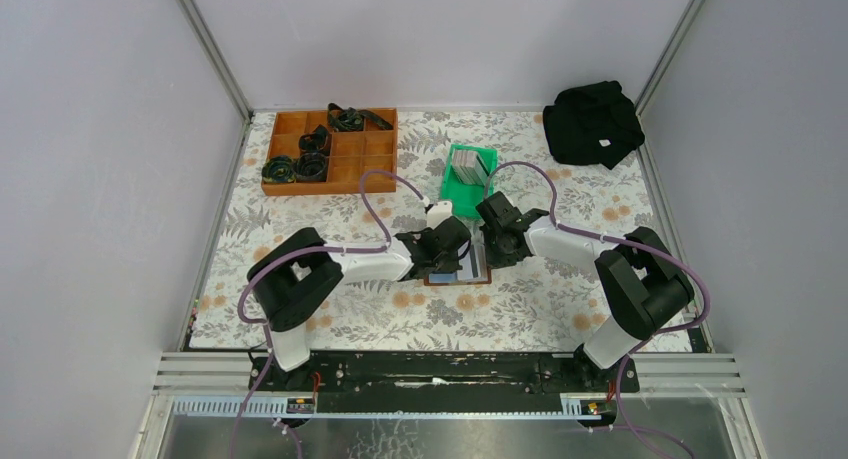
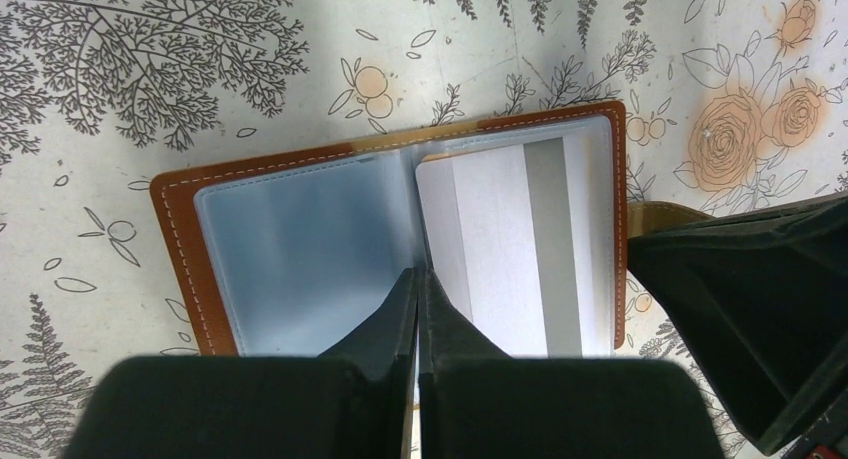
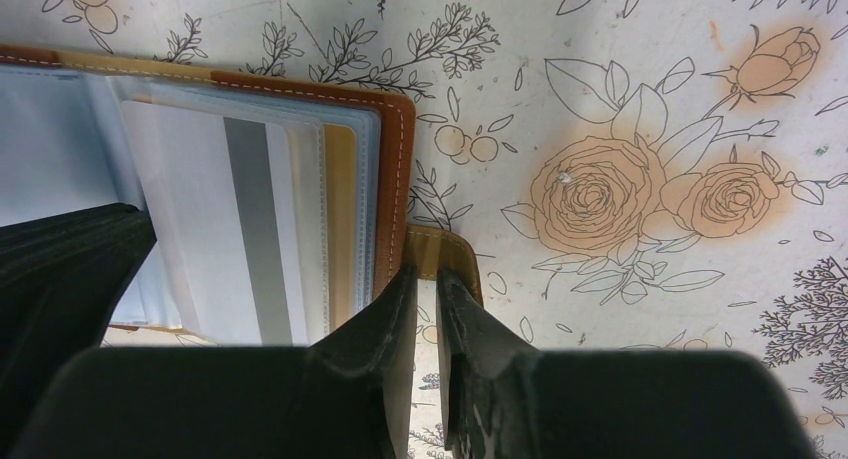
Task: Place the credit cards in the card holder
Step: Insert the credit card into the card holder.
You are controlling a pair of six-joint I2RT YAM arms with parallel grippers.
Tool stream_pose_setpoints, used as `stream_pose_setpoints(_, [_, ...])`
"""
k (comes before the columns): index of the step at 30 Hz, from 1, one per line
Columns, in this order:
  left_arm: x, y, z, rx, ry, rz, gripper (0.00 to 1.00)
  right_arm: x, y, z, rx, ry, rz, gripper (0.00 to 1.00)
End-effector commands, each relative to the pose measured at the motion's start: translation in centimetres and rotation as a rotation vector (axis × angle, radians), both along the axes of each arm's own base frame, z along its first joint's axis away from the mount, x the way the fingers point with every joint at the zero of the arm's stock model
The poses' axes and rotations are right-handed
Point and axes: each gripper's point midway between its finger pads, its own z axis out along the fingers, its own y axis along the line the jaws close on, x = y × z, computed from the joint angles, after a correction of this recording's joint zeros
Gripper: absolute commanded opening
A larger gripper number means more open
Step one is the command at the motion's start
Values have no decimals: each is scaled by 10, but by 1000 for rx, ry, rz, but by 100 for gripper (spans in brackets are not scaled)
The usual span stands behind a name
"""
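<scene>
The card holder point(image 1: 462, 276) lies open on the table, a brown leather wallet point(image 2: 176, 241) with clear inner sleeves. A white card with a grey stripe point(image 2: 510, 249) sits in its right-hand sleeve and also shows in the right wrist view point(image 3: 215, 229), with a yellowish card edge point(image 3: 340, 219) beside it. My left gripper point(image 2: 417, 275) is shut, its tips on the holder's centre fold by the card's left edge. My right gripper point(image 3: 424, 275) is nearly closed on the holder's snap tab point(image 3: 441, 249). A grey stack of credit cards point(image 1: 468, 165) stands in the green bin point(image 1: 452, 191).
A wooden compartment tray point(image 1: 352, 174) holding black coiled items stands at the back left. A black cloth bundle point(image 1: 592, 122) lies at the back right. Both arms meet over the holder at the table's middle. White walls close in three sides.
</scene>
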Motion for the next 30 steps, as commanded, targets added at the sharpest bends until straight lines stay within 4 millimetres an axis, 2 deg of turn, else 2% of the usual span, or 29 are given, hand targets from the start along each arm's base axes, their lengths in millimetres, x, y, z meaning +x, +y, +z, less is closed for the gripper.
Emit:
stream_pose_setpoints(1, [0,-6,-3,11,-1,-13,0,-3,3,-11,18,28,1,19])
stream_pose_setpoints(9, [5,-24,9,-42,-33,-42,0,-7,2,-15,19,41,4,19])
stream_pose_setpoints(18, [8,-34,20,-72,-57,-52,0,-8,1,-15,17,38,6,20])
stream_pose_setpoints(24, [7,-30,23,-66,-66,-35,0,-8,-1,-13,9,32,2,20])
stream_pose_setpoints(30, [9,-9,28,-16,-86,32,0,-1,-6,-4,-1,-9,-16,20])
